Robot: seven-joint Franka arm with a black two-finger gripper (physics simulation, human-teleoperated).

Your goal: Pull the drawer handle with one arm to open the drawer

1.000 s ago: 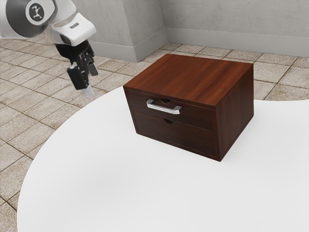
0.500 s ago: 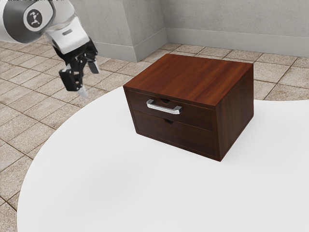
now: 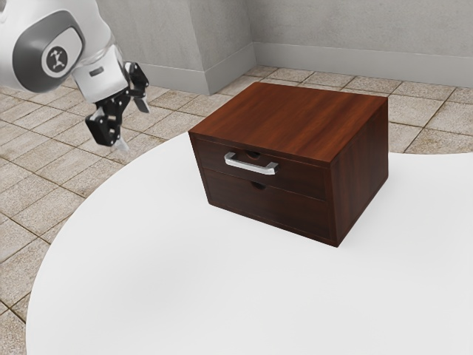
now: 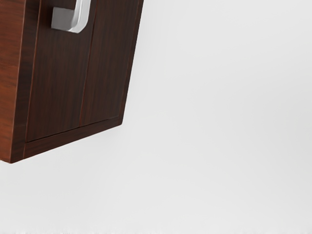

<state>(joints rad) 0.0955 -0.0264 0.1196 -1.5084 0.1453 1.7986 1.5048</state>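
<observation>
**Reach stage of a drawer-opening task.** The cabinet [image 3: 295, 126] stands on the white table [image 3: 185, 281], its front turned toward the exterior view's lower left. The drawer [image 3: 295, 176] is the upper of two. It carries a silver bar handle [image 3: 251, 163], set at about the middle of the front's width. The drawer's front lies flush with the cabinet face, so it reads as closed. The lower drawer [image 3: 273, 203] has no bar, just a small notch at its top edge.

The gripper [image 3: 126, 122] hangs in the air at the exterior view's upper left, above the table's edge and the tiled floor [image 3: 44, 185], well apart from the handle. Its fingers are spread and pinch nothing. In the wrist view, one end of the handle [image 4: 73, 17] and the dark front panels of the cabinet [image 4: 63, 83] lie ahead of the hand and off to one side, with bare table [image 4: 219, 122] beyond.

**Step in hand.** This appears to be the approach: the handle is untouched, and none of the pull is done.

**Next move.** The hand probably needs to travel across and down to the handle. It should turn so that one finger passes above the horizontal bar and one below, then close on the bar. The gap behind the bar looks shallow, so a misaligned finger could strike the drawer front. The pull should then run straight out from the cabinet face, toward the exterior view's lower left.
</observation>
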